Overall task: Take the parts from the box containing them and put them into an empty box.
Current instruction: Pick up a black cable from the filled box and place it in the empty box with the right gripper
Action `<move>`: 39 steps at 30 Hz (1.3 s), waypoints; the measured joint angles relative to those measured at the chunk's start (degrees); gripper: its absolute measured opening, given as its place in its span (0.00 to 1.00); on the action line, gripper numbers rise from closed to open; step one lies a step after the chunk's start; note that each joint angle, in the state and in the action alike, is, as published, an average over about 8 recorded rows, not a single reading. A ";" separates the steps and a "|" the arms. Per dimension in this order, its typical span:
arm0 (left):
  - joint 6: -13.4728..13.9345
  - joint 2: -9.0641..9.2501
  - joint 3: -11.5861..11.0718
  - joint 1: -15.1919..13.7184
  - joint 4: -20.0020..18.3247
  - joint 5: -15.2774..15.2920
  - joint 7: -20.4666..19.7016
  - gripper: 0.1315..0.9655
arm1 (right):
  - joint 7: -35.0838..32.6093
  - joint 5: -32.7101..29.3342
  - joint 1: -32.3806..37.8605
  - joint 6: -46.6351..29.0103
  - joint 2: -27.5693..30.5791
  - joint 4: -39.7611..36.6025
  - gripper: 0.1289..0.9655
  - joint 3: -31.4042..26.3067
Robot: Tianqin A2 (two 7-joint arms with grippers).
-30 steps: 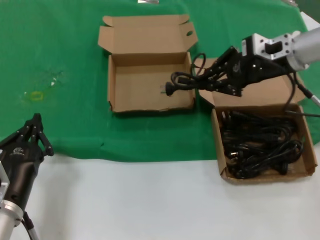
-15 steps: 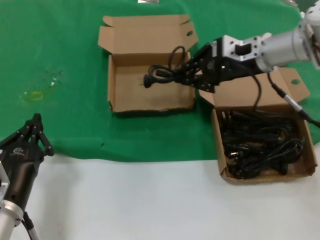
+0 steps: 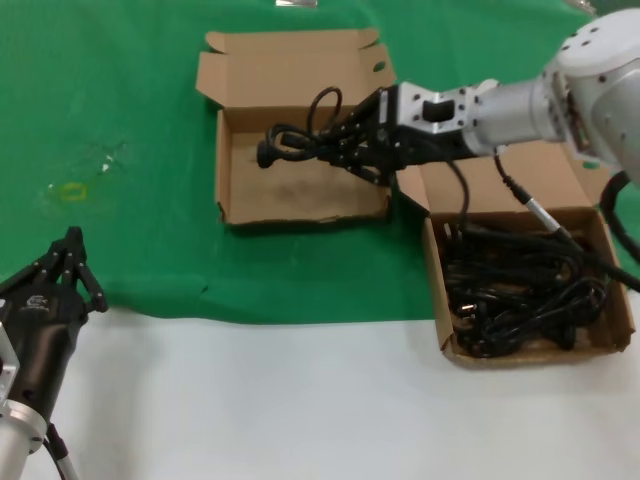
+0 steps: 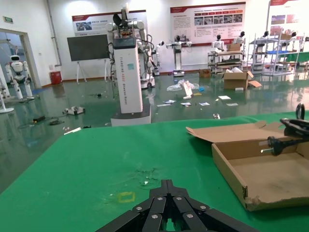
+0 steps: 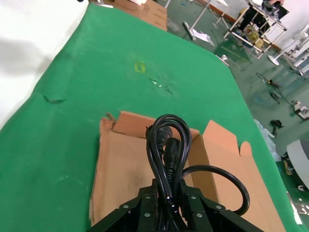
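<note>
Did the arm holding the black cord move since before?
Yes. The right gripper, shut on the power cord, moved toward the robot's left, from beside the full box to over the empty box.

Green cloth (image 3: 130, 120), white tabletop (image 3: 300, 400), yellow mark (image 3: 72, 191)

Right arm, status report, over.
Right gripper shut on one cord, over the empty box. Left gripper parked near table edge. Nothing blocking.

Held cord (image 5: 166, 159) lower end hidden inside right end effector (image 5: 166, 212), itself edge-cropped.
</note>
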 joint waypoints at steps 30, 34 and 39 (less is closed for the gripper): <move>0.00 0.00 0.00 0.00 0.00 0.00 0.00 0.01 | -1.24 15.88 -5.27 12.31 -4.81 2.84 0.11 -15.01; 0.00 0.00 0.00 0.00 0.00 0.00 0.00 0.01 | -0.90 21.27 -5.80 13.27 -4.83 3.38 0.11 -20.93; 0.00 0.00 0.00 0.00 0.00 0.00 0.00 0.01 | -0.40 26.42 -6.14 13.90 -4.84 3.70 0.11 -26.59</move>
